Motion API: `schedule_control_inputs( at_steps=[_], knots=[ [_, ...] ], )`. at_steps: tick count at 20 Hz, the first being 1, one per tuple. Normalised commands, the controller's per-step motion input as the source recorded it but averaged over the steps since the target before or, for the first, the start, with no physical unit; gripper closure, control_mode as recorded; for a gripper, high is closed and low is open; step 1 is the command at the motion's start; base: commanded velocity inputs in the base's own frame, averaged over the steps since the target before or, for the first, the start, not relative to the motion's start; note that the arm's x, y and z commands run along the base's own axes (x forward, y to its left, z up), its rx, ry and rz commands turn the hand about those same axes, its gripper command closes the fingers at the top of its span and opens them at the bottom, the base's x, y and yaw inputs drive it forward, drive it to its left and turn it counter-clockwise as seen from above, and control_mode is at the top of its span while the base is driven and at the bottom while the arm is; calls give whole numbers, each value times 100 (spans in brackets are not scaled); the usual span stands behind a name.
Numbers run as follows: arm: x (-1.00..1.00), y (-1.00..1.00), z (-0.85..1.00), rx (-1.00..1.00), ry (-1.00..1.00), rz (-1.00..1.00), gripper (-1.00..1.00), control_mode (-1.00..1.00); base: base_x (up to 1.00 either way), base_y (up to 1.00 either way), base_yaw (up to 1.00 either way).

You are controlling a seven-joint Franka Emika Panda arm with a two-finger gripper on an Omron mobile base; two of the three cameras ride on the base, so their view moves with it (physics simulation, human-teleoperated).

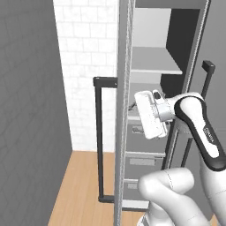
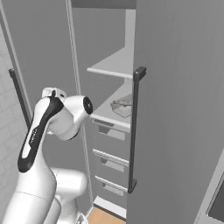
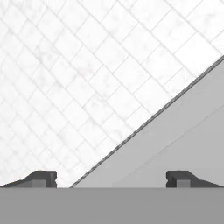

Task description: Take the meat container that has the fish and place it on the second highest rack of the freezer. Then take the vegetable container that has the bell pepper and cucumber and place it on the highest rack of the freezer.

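Claw (image 3: pixel 111 179) tips stand wide apart with nothing between them, facing white tiled wall (image 3: pixel 78 87) and the grey edge of the freezer door (image 3: pixel 175 140) at about four o'clock in the hand view. Seen from the left base, the hand (image 1: pixel 150 114) sits at the open freezer (image 1: pixel 154 66). From the right base, a clear container (image 2: pixel 122 107) rests on the second shelf (image 2: pixel 114 111), at three o'clock from the arm's elbow; its contents are too small to tell. The highest rack (image 2: pixel 114 65) lies above it.

Freezer (image 1: pixel 176 26) stands open. Door edge (image 1: pixel 124 110) stands at the claw's (image 3: pixel 111 179) 4 o'clock. Highest rack (image 2: pixel 114 65) bare above; a tray (image 2: pixel 122 107) occupies the shelf beneath.
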Motion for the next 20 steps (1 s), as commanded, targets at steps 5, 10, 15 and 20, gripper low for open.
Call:
schedule_control_inputs(
  at_steps=[5,10,15,20],
  knots=[
    [2,57,0,30,-9,16,-100,-100,0,0,0],
    [10,71,0,2,0,19,-100,-100,0,0,0],
    [1,74,-3,0,0,12,-100,-100,0,0,0],
    [-14,-79,-3,0,0,2,-100,-100,0,0,0]
  ],
)
